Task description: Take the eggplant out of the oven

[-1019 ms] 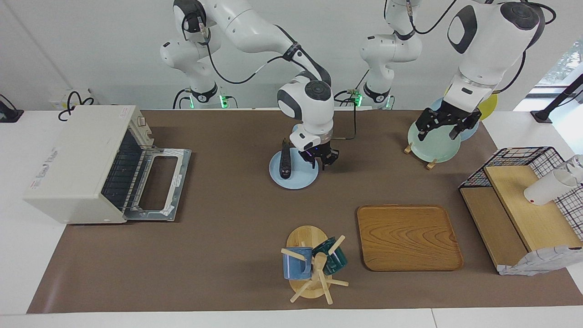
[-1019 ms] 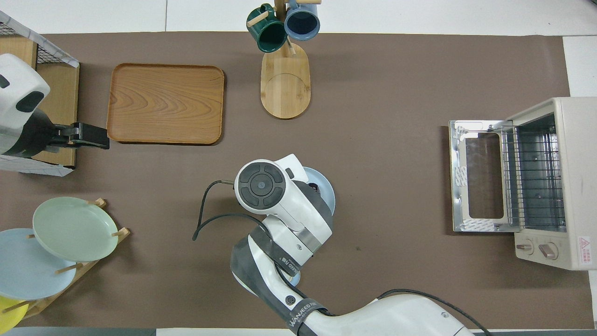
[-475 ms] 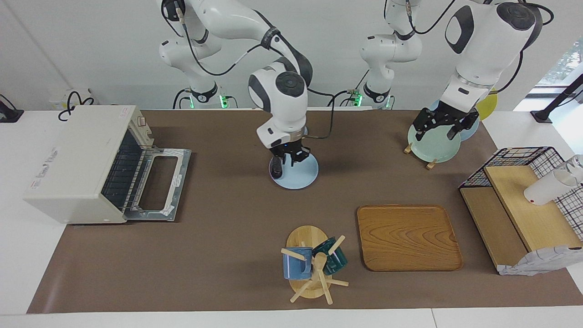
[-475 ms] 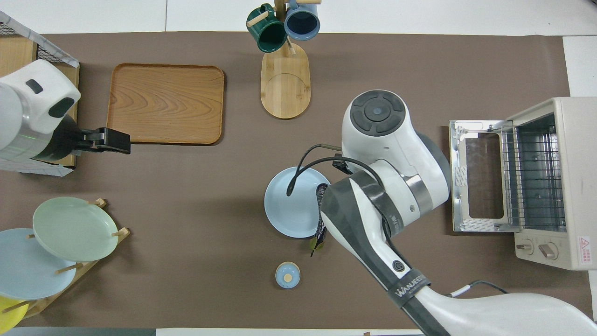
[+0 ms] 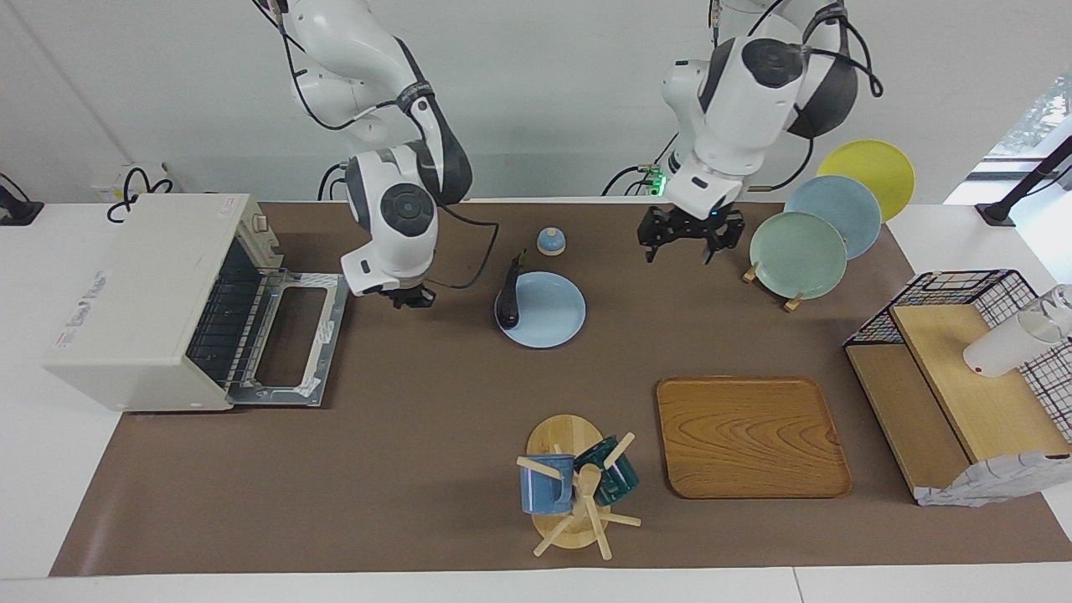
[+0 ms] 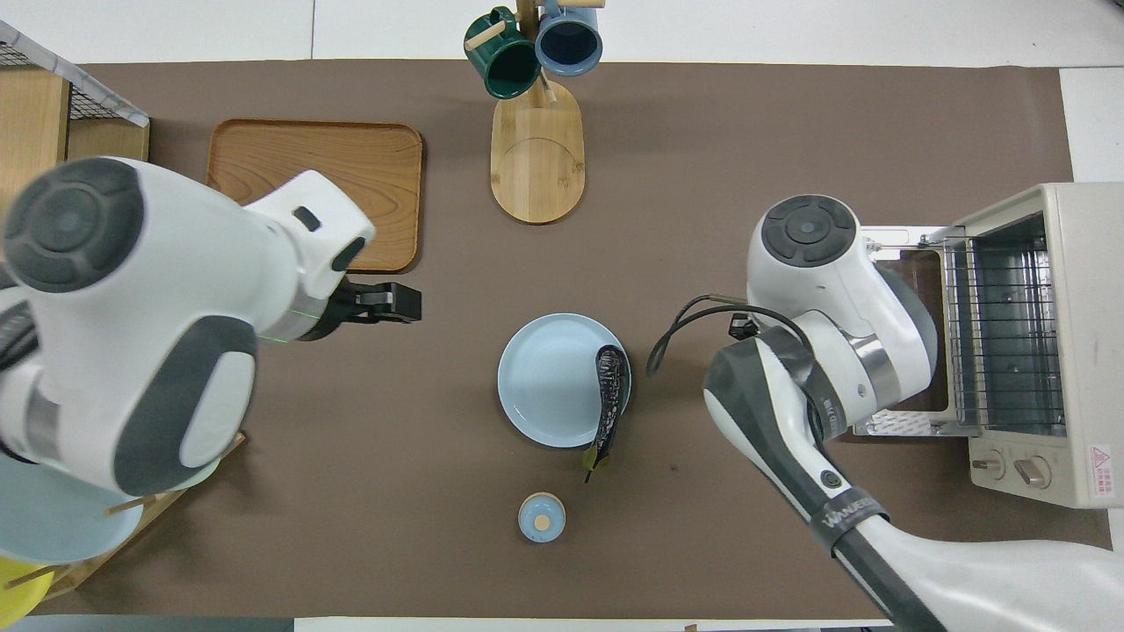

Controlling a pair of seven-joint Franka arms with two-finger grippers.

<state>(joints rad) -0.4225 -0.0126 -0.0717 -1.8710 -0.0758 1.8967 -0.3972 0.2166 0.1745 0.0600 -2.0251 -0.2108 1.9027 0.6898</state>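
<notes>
The dark purple eggplant lies on the rim of a light blue plate at mid-table, on the side toward the oven, its stem tip off the plate. It also shows in the overhead view, on the plate. The cream-white oven stands at the right arm's end of the table, door folded down, rack bare. My right gripper hangs empty over the mat between the oven door and the plate. My left gripper is open and empty over the mat beside the plate rack.
A small blue lid lies nearer to the robots than the plate. A rack of plates, a wooden tray, a mug tree and a wire basket stand around the mat.
My right gripper has left the eggplant on the plate and moved off toward the oven. My left arm has swung from the plate rack toward the table's middle.
</notes>
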